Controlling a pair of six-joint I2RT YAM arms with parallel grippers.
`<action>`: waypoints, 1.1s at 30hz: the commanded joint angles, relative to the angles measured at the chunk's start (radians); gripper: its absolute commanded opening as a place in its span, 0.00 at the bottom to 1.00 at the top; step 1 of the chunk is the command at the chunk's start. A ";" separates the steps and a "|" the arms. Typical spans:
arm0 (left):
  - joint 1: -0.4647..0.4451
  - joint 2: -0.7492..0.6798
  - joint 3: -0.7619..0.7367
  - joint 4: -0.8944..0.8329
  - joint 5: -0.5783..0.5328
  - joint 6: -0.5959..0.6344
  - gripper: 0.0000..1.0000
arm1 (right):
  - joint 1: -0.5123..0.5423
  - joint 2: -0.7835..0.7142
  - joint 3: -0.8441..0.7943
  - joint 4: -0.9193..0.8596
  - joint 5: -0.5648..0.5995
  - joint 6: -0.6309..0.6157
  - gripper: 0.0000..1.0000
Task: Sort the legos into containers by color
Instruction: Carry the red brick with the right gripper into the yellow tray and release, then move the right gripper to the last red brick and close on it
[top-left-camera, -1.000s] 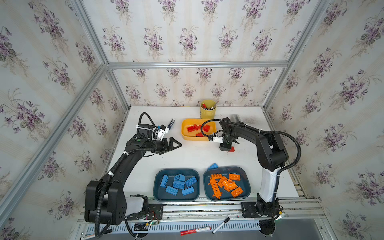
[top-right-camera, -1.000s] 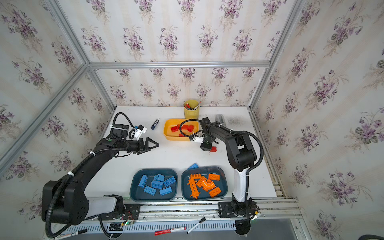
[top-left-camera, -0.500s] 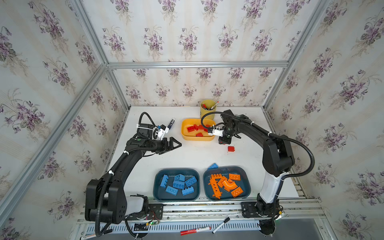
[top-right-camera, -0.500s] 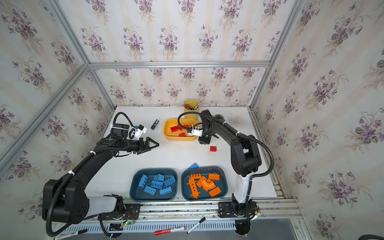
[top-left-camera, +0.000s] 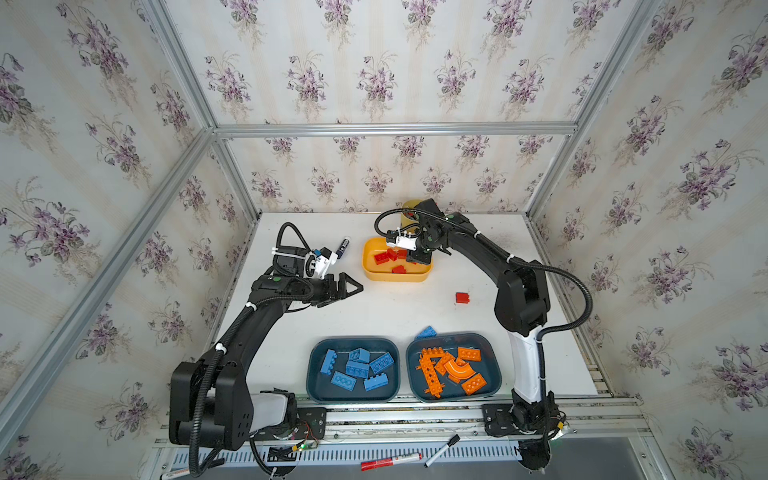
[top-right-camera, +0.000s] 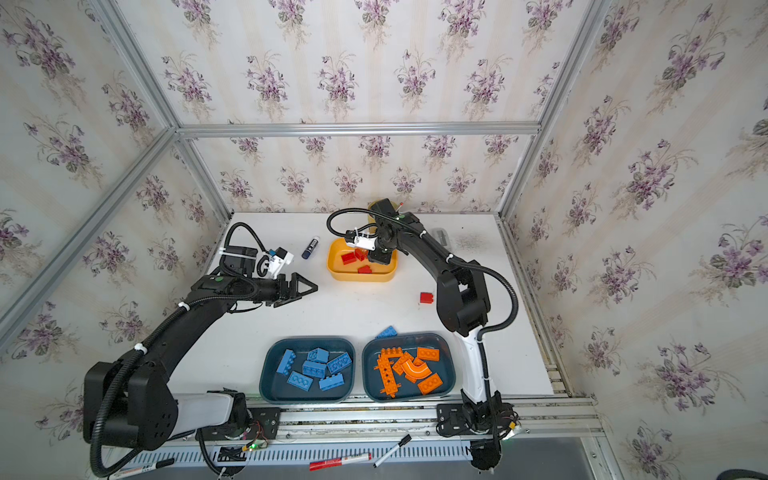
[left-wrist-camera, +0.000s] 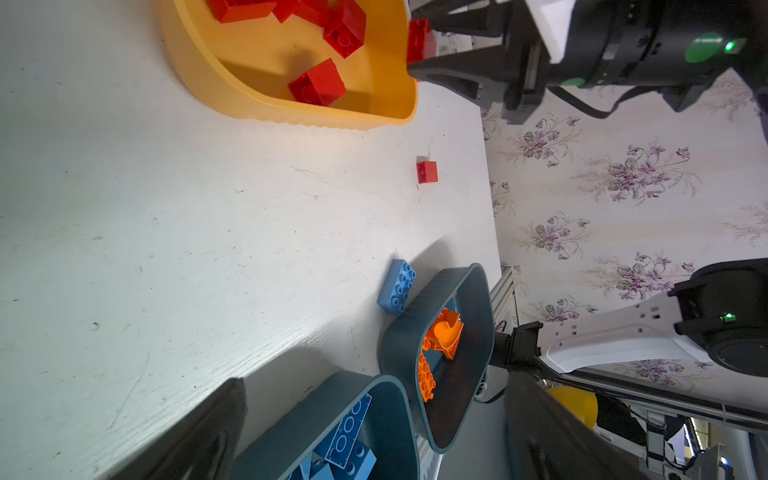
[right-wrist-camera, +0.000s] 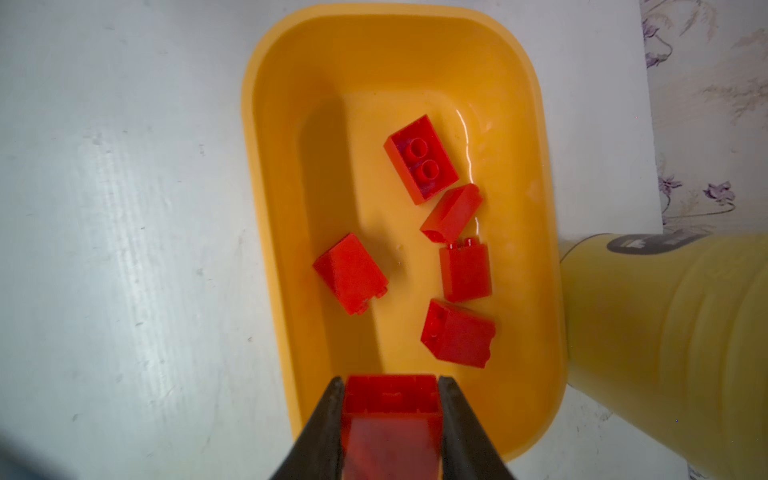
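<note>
My right gripper (right-wrist-camera: 390, 380) is shut on a red lego (right-wrist-camera: 390, 401) and hangs over the near end of the yellow container (right-wrist-camera: 270, 208), which holds several red legos. Both top views show this gripper (top-left-camera: 417, 259) (top-right-camera: 382, 259) above that container (top-left-camera: 395, 277). One red lego (top-left-camera: 461, 297) (left-wrist-camera: 427, 172) lies loose on the table. A blue lego (top-left-camera: 427, 332) (left-wrist-camera: 397, 286) leans against the teal container (top-left-camera: 496, 365) holding orange legos. The other teal container (top-left-camera: 309, 374) holds blue ones. My left gripper (top-left-camera: 358, 286) (left-wrist-camera: 376, 378) is open and empty, left of the yellow container.
A tall yellow cup of pens (top-left-camera: 409, 205) (right-wrist-camera: 665, 353) stands just behind the yellow container. A marker (top-left-camera: 342, 247) lies on the table at the back left. Two more markers (top-left-camera: 390, 461) lie on the front rail below the table edge.
My right gripper rose from the table with a red lego and swung back-left over the yellow container, leaving another red lego behind. The left arm stayed still.
</note>
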 joint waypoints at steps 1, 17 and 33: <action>-0.001 -0.006 0.002 -0.004 0.003 0.016 0.99 | 0.003 0.062 0.071 -0.013 0.081 -0.004 0.44; -0.001 0.017 0.002 -0.007 0.003 0.022 0.99 | -0.080 -0.322 -0.434 0.022 0.033 -0.047 0.70; -0.003 0.012 0.013 -0.021 -0.005 0.017 0.99 | -0.238 -0.403 -0.743 0.070 0.128 -0.033 0.71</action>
